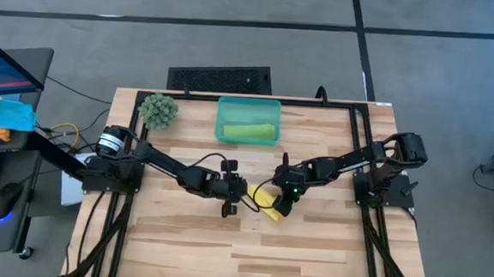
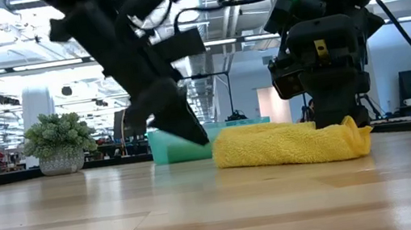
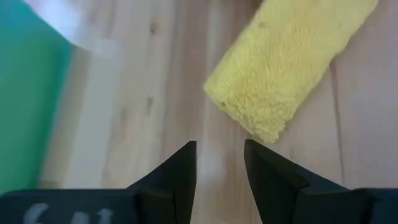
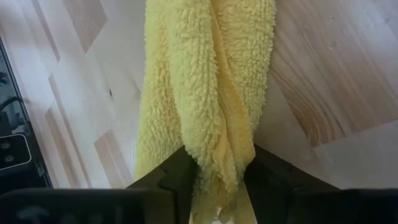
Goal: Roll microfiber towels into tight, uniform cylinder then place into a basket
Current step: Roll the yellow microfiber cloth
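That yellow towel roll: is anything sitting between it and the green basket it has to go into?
Nothing visible does. The yellow towel lies rolled on bare wood, with the basket farther back, already holding a green towel. The plant ball sits off to the side. The left gripper hovers open beside the roll.

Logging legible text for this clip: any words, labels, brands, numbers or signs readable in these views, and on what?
None can be read.
Pale rounded marks on the left tool's black housing, at the bottom edge of the left wrist view: cut off and blurred, unreadable.
Blue computer screen beside the table, high view: too small to read.
Rolled yellow microfiber towel, translucent teal plastic basket, light wooden table: no text.
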Controlling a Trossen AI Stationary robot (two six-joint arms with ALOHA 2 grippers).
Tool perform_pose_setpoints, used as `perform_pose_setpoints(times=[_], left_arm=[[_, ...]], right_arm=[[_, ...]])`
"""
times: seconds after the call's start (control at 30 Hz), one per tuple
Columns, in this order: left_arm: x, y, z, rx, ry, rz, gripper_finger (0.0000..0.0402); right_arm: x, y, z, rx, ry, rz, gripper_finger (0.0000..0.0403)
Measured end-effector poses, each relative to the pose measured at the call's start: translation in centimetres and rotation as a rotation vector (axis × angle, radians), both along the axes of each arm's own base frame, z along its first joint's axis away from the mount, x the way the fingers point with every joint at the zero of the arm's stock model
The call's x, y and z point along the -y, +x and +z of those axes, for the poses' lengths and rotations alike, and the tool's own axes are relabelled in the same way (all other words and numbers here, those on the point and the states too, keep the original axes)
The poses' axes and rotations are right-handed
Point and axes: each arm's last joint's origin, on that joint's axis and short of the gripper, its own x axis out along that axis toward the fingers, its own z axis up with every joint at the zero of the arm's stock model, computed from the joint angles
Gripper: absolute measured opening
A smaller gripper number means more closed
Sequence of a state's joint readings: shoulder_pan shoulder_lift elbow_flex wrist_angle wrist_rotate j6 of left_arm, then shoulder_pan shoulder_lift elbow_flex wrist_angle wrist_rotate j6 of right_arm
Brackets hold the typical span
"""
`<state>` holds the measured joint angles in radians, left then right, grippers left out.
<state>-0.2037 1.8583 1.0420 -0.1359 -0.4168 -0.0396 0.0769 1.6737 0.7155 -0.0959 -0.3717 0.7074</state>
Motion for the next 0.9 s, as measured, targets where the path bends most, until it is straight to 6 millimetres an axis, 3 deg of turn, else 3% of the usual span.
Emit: perform_pose_setpoints(times=[0.17, 0.27, 0.37, 0.63, 0.9], left_arm=[[1.6, -0.2, 1.8, 0.094, 0.007, -0.032, 0.0127], [3.0, 0.6, 2.4, 0.206, -0.059, -0.185, 0.0127], [3.7, 1.3, 1.8, 0.277, -0.119, -0.308, 0.0127], [1.8, 2.3, -1.7, 0.239, -0.111, -0.273, 0.0127], [-0.6, 3.2, -3.1, 0.248, -0.142, -0.204, 0.0127]], right_arm=[[0.0, 0.0, 0.0, -0.001, -0.002, -0.001, 0.0139], [0.0, 0.0, 0.0, -0.003, -0.004, -0.002, 0.0126], [0.0, 0.0, 0.0, -0.001, -0.003, -0.002, 0.0118], [0.0, 0.0, 0.0, -0.004, 0.002, -0.006, 0.0113], [0.0, 0.0, 0.0, 0.002, 0.005, 0.001, 0.0113]])
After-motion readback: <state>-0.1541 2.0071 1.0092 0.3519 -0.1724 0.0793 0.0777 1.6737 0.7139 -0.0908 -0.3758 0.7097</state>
